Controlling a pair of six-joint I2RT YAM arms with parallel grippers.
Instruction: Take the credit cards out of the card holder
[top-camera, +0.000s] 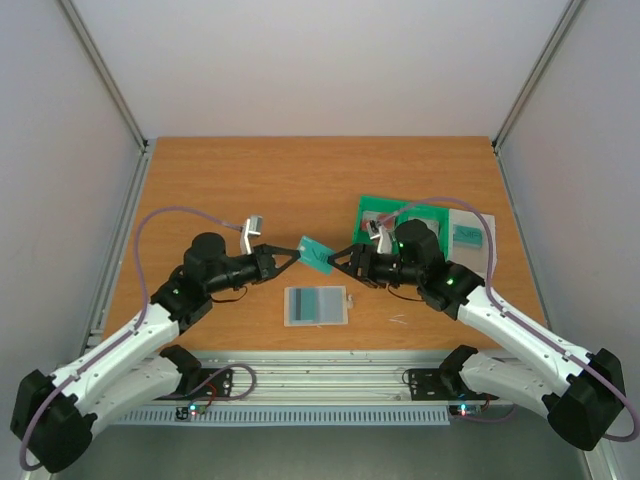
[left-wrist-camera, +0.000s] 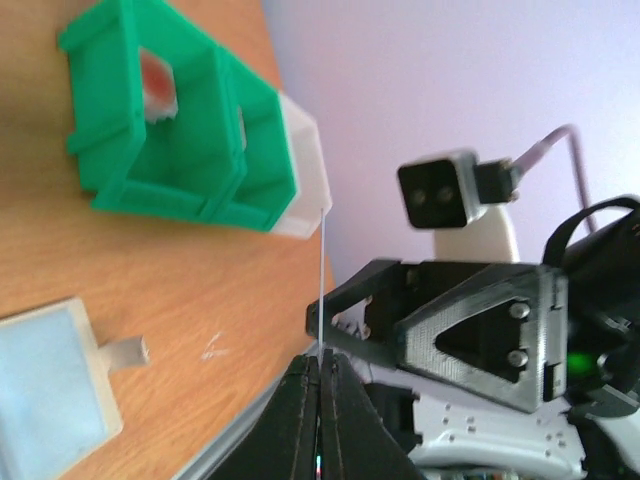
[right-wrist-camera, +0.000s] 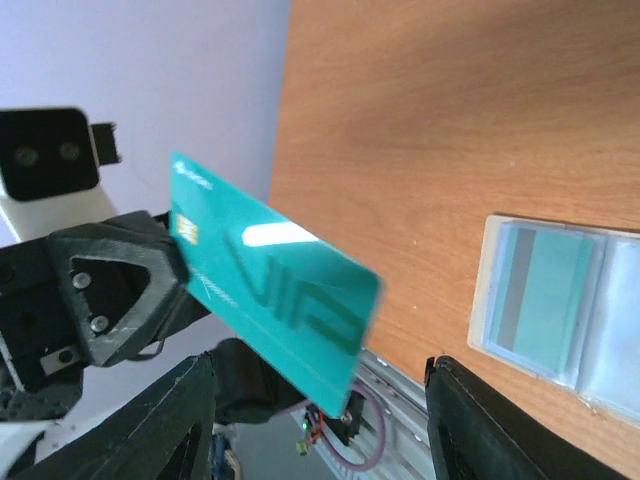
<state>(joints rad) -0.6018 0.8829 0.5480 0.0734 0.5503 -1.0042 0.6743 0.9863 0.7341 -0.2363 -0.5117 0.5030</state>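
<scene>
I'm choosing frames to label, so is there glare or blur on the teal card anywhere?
Right wrist: a white glare streak crosses the teal card, lettering blurred, holder fairly sharp. Left wrist: card edge-on, just a thin line; green tray soft. Top: even light, card small, no glare.

Wooden tabletop (top-camera: 300, 170) is sitting in a plain booth, its orange-brown grain running side to side. Pale grey walls are boxing it in: back wall (top-camera: 320, 60) at 12 o'clock, left wall (top-camera: 50, 150) at 9, right wall (top-camera: 590, 150) at 3. Metal posts (top-camera: 105, 68) are rising from the far corners at 11 and 1. A ribbed aluminium rail (top-camera: 330, 365) is running along the 6 o'clock edge. Light is falling soft and even.
</scene>
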